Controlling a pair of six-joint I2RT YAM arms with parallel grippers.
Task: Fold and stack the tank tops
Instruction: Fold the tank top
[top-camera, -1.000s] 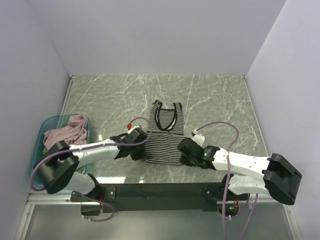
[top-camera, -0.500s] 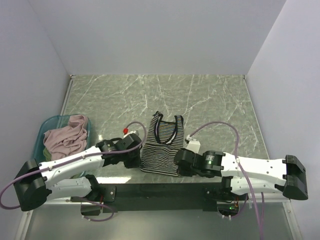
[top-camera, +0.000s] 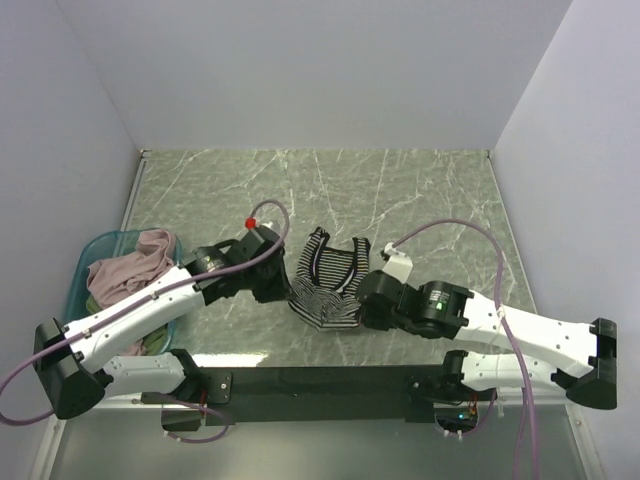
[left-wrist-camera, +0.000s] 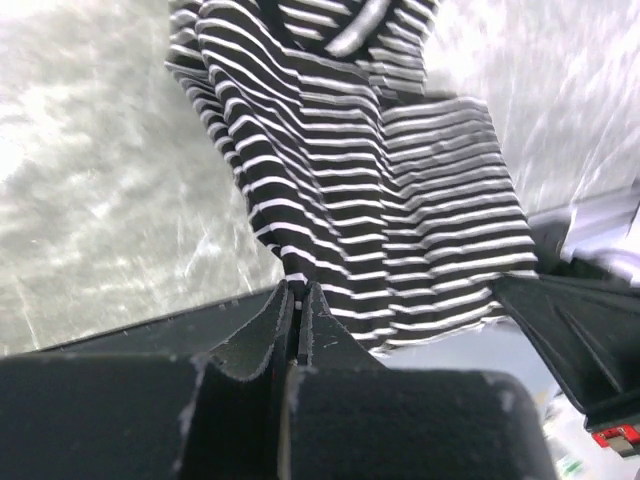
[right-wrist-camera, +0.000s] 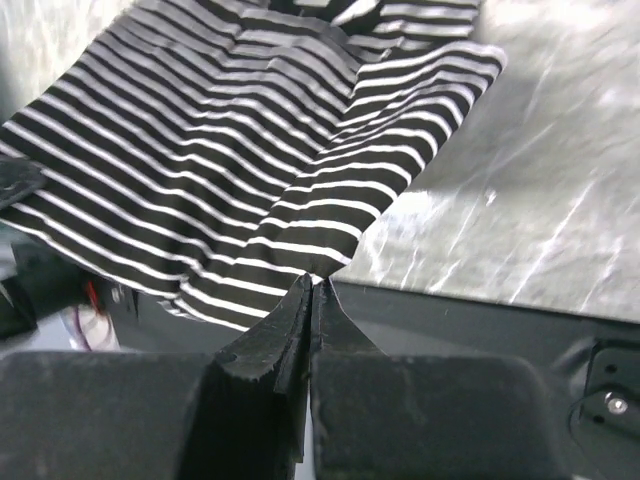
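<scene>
Between the two arms, near the front edge of the marble-patterned table (top-camera: 420, 190), the striped tank top (top-camera: 325, 285) lies with its straps and scoop neck on the surface and its hem end raised off it. On one hem corner the left gripper (top-camera: 278, 288) is clenched, and the right gripper (top-camera: 363, 305) is clenched on the other. Both wrist views show the fingertips pressed together with a thin edge of striped cloth pinched at the tips. The cloth sags in a shallow trough between the two holds, so it reads as light, thin and limp, with no stiffness to carry a fold by itself. Judging by that, the corners are the right place to hold, and both should travel level and together or the hem will skew. So shallow a pinch could slip free under a tug. A pink tank top (top-camera: 135, 262) is heaped in the teal tub (top-camera: 82, 275) at the left, well apart
</scene>
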